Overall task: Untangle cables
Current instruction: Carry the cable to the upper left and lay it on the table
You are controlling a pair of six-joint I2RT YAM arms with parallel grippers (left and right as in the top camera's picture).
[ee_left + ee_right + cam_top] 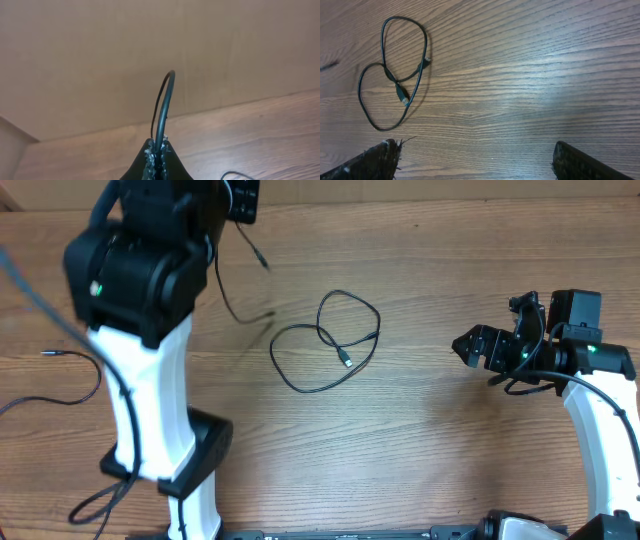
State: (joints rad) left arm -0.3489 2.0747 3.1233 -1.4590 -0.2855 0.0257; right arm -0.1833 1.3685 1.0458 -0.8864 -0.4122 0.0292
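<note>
Left gripper (157,146) was clamped on held cable (164,105), which arched up right from its tips. Right gripper (476,148) was spread apart, empty, over tabletop (545,75). Looped cable (381,80) lay flat well ahead, off to its left.

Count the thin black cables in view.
3. A looped cable lies mid-view, a second cable is pinched in the left fingers, a third cable trails at far left. The left arm may hide more.
</note>
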